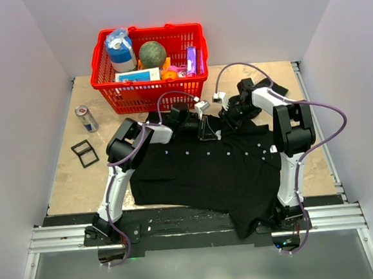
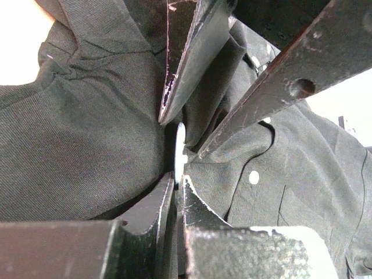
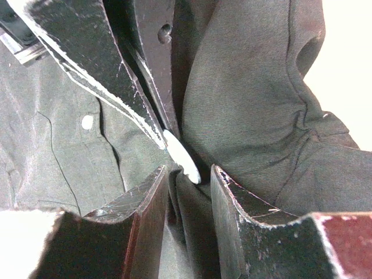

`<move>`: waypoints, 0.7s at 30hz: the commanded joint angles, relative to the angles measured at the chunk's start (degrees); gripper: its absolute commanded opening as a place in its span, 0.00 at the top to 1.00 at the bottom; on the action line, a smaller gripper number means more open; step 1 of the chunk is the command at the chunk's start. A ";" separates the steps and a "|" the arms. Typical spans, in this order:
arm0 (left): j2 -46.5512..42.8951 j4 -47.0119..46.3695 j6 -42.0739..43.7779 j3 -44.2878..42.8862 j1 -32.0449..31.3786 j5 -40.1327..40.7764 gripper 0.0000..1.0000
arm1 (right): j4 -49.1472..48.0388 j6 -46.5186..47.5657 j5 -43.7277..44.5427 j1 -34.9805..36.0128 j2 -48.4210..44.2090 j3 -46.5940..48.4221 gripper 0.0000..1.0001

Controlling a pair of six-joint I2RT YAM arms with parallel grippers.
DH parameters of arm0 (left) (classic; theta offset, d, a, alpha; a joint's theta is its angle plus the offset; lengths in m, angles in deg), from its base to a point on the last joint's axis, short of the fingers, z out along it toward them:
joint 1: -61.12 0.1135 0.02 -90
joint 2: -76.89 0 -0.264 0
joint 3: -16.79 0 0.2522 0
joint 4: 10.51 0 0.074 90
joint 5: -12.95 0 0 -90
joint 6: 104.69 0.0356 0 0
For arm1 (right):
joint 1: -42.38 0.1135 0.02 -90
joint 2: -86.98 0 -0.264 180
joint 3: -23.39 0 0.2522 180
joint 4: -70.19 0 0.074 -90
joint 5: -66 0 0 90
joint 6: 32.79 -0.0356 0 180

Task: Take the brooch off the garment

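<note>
Brooch [image 2: 180,148] first: it is the little round silver disc, and it sits edge-on up near the collar of the garment [image 1: 202,170]. That is a big black shirt lying flat on the table [image 1: 67,181], and both arms reach over it to that one spot.

The left gripper [image 2: 178,180] has its fingers [image 2: 157,203] almost closed together. They nip the rim of the disc, so I think this arm is the one meant to take the brooch away.

The right gripper [image 3: 190,171] comes at it from the other side. Its fingers [image 3: 145,197] sit a little apart, and a thick fold of shirt fills the gap. The cloth looks squeezed and pulled up into a ridge. I think this arm is holding the shirt down so it will not come along with the brooch.

The disc touches the cloth, so it does not look free yet. A pull that is too hard might drag the whole shirt.
</note>
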 commanded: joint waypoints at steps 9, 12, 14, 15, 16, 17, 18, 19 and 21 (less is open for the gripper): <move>1.68 -0.03 -1.10 -1.77 0.60 1.35 1.00 | -0.86 -0.99 1.38 0.26 2.41 3.09 0.61; 1.68 0.15 -1.19 -1.51 0.78 1.71 1.00 | -1.65 -1.77 2.00 0.26 2.58 3.10 0.62; 1.68 0.15 -1.10 -1.51 0.87 1.62 1.00 | -2.00 -2.13 2.00 0.17 2.76 3.18 0.62; 1.77 0.15 -1.18 -1.51 0.95 1.53 1.00 | -2.00 -2.48 1.92 0.26 2.85 3.27 0.62; 1.77 0.06 -1.19 -1.51 0.95 1.53 1.00 | -1.74 -2.57 1.57 0.26 3.02 3.53 0.62; 1.86 0.06 -1.19 -1.51 0.95 1.45 1.00 | -1.65 -2.74 1.30 0.17 3.28 3.62 0.62; 1.86 0.06 -1.19 -1.51 0.95 1.53 1.00 | -1.39 -2.92 0.43 0.26 3.46 3.71 0.63; 1.95 0.24 -1.27 -1.51 0.87 1.71 1.00 | -0.87 -2.83 -0.28 0.08 3.46 3.88 0.62; 2.04 0.24 -1.27 -1.51 0.95 2.06 1.00 | -0.95 -3.18 -0.81 -0.01 3.55 3.80 0.62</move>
